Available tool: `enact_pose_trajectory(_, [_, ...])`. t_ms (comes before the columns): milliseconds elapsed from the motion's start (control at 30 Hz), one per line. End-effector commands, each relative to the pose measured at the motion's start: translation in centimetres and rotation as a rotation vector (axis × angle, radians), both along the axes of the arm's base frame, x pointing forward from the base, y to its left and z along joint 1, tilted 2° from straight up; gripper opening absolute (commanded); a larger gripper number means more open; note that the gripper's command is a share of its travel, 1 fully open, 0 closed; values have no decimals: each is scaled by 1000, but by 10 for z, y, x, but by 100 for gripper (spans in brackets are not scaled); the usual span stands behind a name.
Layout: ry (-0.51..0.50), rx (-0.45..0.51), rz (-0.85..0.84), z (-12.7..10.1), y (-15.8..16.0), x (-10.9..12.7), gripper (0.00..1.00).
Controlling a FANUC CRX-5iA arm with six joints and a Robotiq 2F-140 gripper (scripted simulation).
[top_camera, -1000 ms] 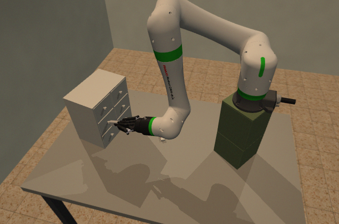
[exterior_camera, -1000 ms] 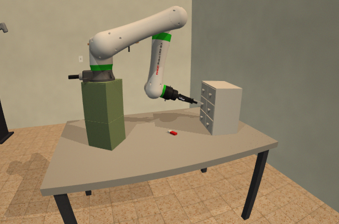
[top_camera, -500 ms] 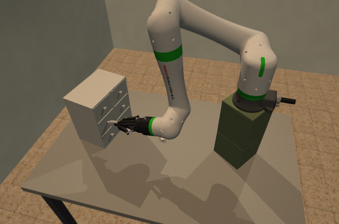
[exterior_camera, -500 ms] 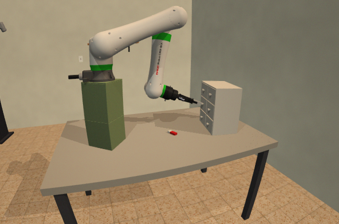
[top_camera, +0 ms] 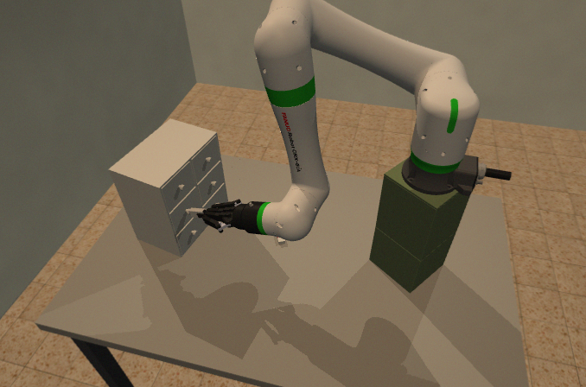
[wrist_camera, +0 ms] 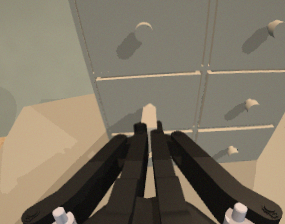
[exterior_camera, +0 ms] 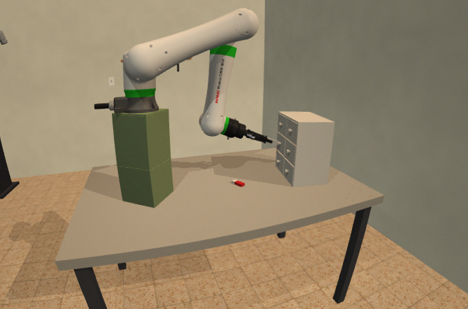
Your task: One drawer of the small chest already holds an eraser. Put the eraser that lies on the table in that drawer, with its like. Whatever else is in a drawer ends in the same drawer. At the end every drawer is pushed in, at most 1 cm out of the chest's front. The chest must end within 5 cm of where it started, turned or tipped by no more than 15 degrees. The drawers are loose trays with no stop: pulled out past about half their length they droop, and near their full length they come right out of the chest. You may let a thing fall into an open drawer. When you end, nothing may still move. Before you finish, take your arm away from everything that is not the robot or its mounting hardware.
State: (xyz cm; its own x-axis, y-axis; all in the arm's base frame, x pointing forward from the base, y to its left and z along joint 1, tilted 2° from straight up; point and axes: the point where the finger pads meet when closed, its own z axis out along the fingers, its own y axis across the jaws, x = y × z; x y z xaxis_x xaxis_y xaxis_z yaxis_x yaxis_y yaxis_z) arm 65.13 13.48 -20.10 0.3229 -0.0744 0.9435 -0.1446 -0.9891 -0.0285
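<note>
So the gripper [top_camera: 201, 213] [exterior_camera: 270, 141] [wrist_camera: 149, 116] is closed right down, fingers basically together. The pale bar-like piece sticking out past the tips is the middle-row left drawer knob; can't tell if it's pinched. Just ahead is the chest [top_camera: 141, 210] [exterior_camera: 313, 152] [wrist_camera: 148, 55], all drawers looking pushed in.

The eraser [top_camera: 281, 242] [exterior_camera: 238, 183] is below and back from the fingertips, flat on the table [top_camera: 175, 337] [exterior_camera: 205, 218] [wrist_camera: 53, 132]. I'd guess it's light, a bit rubbery and grippy, hard to break. I'd grab it across the narrow sides, mid-length, from above.

Arm's folded elbow-high, wrist low, gripper reaching forward and slightly down, so it'd need re-aiming downward for that pick.
</note>
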Motion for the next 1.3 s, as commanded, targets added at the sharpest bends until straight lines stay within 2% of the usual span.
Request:
enact_pose_trajectory(0, [-1,0,0,0,0,0,0])
enact_pose_trajectory(633, [-1,0,0,0,0,-1,0])
enact_pose_trajectory(967, [-1,0,0,0,6,-42,0])
enact_pose_trajectory(1267, [-1,0,0,0,7,-50,0])
